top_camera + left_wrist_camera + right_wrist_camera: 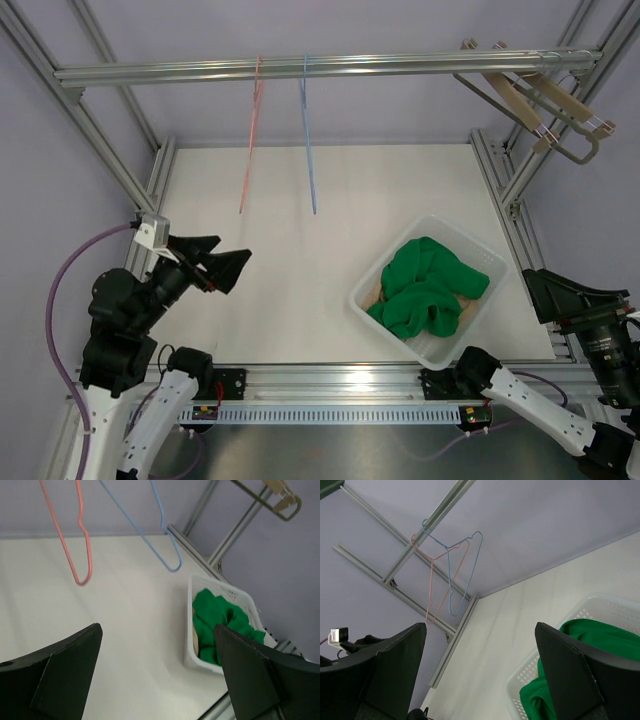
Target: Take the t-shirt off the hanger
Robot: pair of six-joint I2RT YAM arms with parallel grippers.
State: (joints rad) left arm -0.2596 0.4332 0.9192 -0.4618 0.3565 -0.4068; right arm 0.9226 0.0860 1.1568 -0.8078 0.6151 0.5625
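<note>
seen from the top, the green t-shirt (428, 290) lies crumpled in a white basket (470, 243) at about 4 o'clock on the white table (290, 250). it is on no hanger and fills most of the basket. a small tan patch shows beside it at the basket's 9 o'clock edge; what that is i cannot tell.

two bare wire hangers hang from the rail (400, 66) at 12 o'clock: a pink hanger (250, 150) and, just at its 3 o'clock side, a blue hanger (308, 150). they are close together but apart. both are well apart from the basket. at 2 o'clock, on the rail's end, sits a bunch of wooden hangers (545, 105), tilted.

the left gripper (157, 630) hovers at 8 o'clock over the table, its fingers (65, 670) spread wide with nothing between them. its wrist view looks toward the wire hangers and the basket. the right gripper (480, 626) is at 4 o'clock, off the table's edge and just beside the basket, jaws also wide apart and holding nothing. its wrist view looks up past the basket's corner toward the two wire hangers. neither gripper touches the t-shirt, the basket or a hanger.
</note>
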